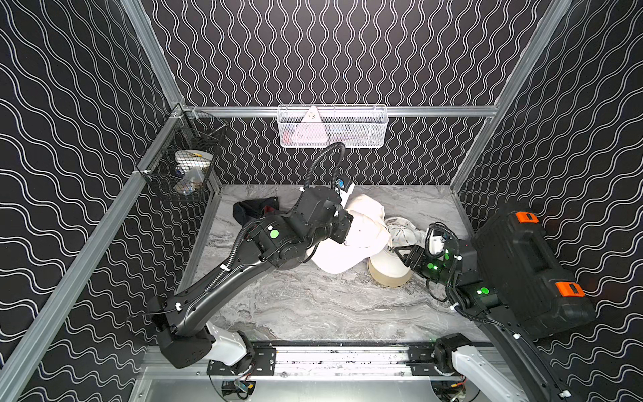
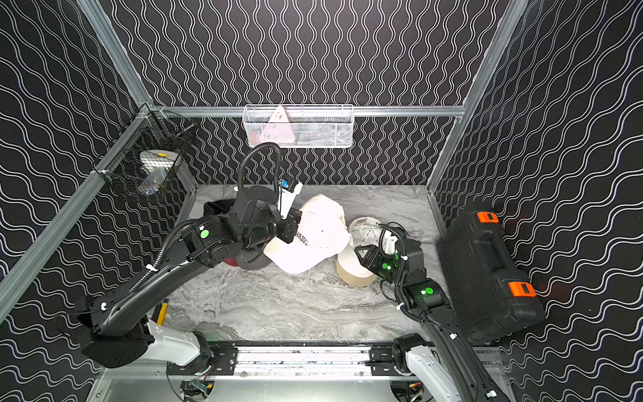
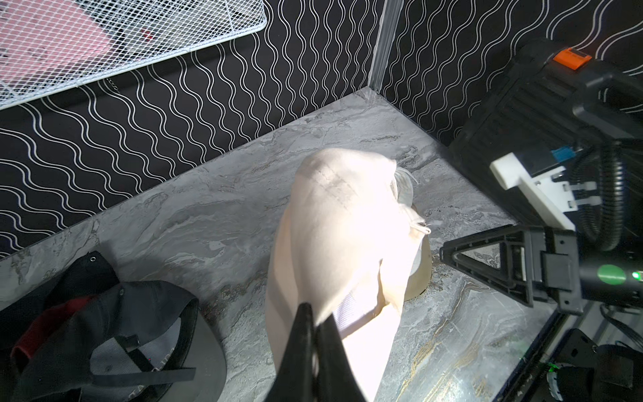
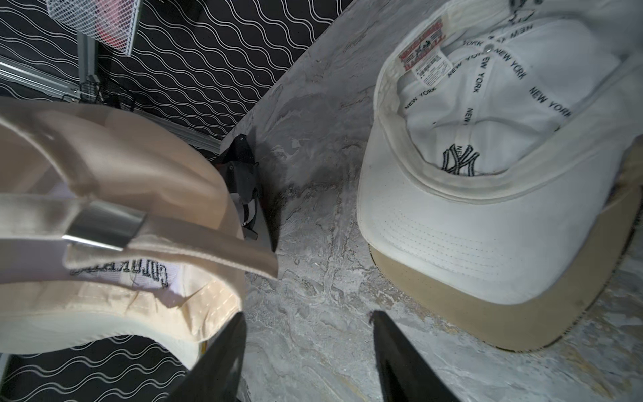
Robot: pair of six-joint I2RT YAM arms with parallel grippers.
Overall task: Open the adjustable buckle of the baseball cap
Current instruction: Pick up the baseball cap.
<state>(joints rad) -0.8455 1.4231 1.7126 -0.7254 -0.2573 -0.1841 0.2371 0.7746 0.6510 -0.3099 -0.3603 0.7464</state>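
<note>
right gripper (image 4: 308,315), half open and empty, sits just right of the silver metal buckle (image 4: 104,226) on the cream fabric baseball cap (image 2: 313,240) pinched by the left gripper (image 3: 315,315).

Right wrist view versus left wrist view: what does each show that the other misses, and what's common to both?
Only the right wrist view shows the metal buckle on the strap of the cream cap, and the lettered inside of the white cap. Only the left wrist view shows the left gripper shut on the cream cap's fabric, plus the black case. Both show the cream cap, the white cap (a sliver in the left wrist view), the open, empty right gripper and the marble table.
</note>
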